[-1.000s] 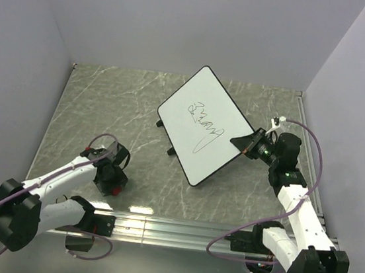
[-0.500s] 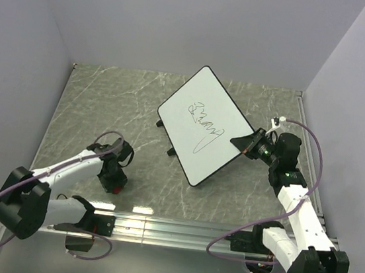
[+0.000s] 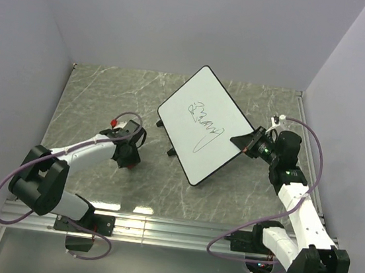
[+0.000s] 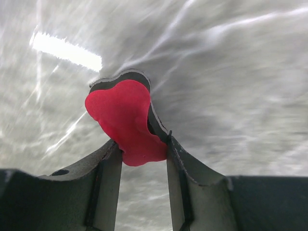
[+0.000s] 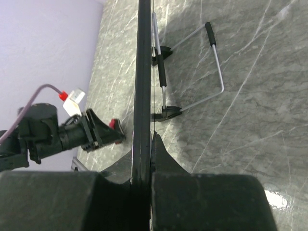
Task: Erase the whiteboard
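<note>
From the overhead camera I see the whiteboard [image 3: 203, 127] sitting a little toward 1 o'clock from the middle of the grey marbled table [image 3: 94, 99]. It is turned like a diamond, with corners at 12, 3, 6 and 9 o'clock. A black marker scribble [image 3: 203, 126] runs across the middle of its white face. My right gripper [image 3: 247, 144] is at the board's lower right edge, just below the 3 o'clock corner. On the right wrist camera that edge appears as a thin dark line running straight up the frame, and the two fingers are pressed flat against either side of it, so the board is pinched firmly. The same camera shows a wire stand [image 5: 217, 72] with black-sleeved ends, folded out from the back of the board onto the marble at about 1 o'clock. My left gripper [image 3: 129, 154] hangs low over the table at roughly 8 o'clock from the board, clear of its rim. On the left wrist camera its fingers [image 4: 107, 159] are drawn in close on a red-and-black eraser [image 4: 126, 120]. The red pad bulges out ahead of the fingertips and a thin black backing shows along one side. The marble behind it is blurred, and I cannot tell whether the eraser touches the table.
</note>
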